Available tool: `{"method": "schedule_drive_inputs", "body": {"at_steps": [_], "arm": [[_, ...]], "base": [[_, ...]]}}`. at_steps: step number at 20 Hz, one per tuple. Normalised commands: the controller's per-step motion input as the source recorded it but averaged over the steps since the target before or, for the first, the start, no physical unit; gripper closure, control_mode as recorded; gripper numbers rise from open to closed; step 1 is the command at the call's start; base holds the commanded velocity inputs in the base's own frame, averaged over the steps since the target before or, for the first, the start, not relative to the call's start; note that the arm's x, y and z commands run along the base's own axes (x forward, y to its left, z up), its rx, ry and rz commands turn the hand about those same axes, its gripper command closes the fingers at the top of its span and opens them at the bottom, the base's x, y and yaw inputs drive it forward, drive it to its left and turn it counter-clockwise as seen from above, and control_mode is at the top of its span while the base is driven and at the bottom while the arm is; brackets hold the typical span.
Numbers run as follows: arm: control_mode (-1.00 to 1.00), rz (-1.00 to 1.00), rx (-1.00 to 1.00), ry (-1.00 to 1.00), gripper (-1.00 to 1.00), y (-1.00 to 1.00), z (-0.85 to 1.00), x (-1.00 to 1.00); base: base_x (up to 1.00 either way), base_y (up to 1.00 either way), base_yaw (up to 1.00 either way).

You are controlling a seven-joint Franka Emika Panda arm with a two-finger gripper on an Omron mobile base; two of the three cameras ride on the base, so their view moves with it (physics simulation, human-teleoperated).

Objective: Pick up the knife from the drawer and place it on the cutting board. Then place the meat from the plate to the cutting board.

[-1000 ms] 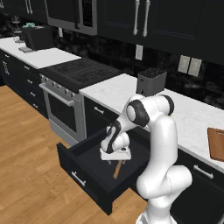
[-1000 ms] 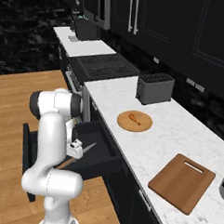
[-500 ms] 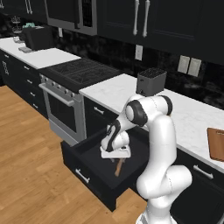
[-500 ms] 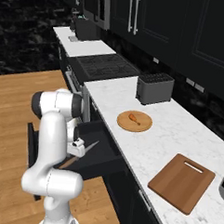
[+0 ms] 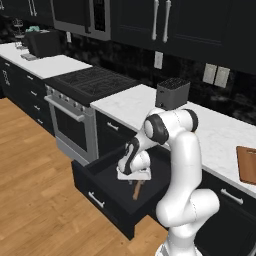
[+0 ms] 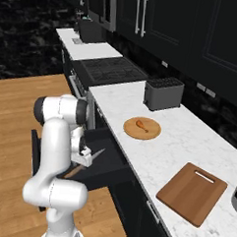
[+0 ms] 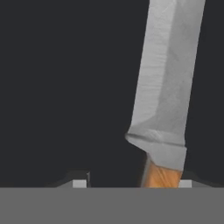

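A: While the arm bends low, what sits around it?

B: The drawer stands pulled open below the desk, with the end effector down inside it. The knife lies there, its tan handle poking out under the white hand. In the hand view the blade runs up the dark drawer floor, its handle beside the right finger tip; the other tip is well off to the left.

A: Clenched on it?

B: I cannot tell. The blade is nearer one tip than the other, and the contact is hidden at the bottom edge.

A: Anything in the way?

B: The drawer's dark walls hem the hand in, and the desk edge hangs over its back. To the left is the stove with its oven door.

A: And on top?

B: One toaster at the back, one round wooden plate with one piece of meat on it, and one cutting board further right, well apart from the plate. The board is bare.

A: The room?

B: White marble desk, black cabinets above and below with silver handles, black backsplash with two wall outlets, and a wood floor. A second toaster-like box sits on the far desk past the stove.
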Motion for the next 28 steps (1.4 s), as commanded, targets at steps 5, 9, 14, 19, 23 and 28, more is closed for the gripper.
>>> {"method": "schedule_drive_inputs", "body": {"at_steps": [5,9,14,19,23,28], "arm": [[-1.0,-0.01,0.14,-0.33,-1.0,0.31,-0.11,0.0],[-1.0,-0.04,0.13,-0.36,-1.0,0.57,-0.02,0.0],[-1.0,0.0,0.03,-0.07,-1.0,0.37,-0.11,0.0],[-1.0,0.0,-0.06,0.26,1.0,0.42,-0.06,0.08],[-1.0,0.0,-0.1,0.39,1.0,0.29,0.0,0.12],[-1.0,-0.01,0.0,0.03,1.0,0.02,0.0,0.0]], "base": [[0.0,0.0,0.0],[0.0,0.0,0.0],[0.0,0.0,0.0],[0.0,0.0,0.0],[0.0,0.0,0.0],[0.0,0.0,0.0]]}}
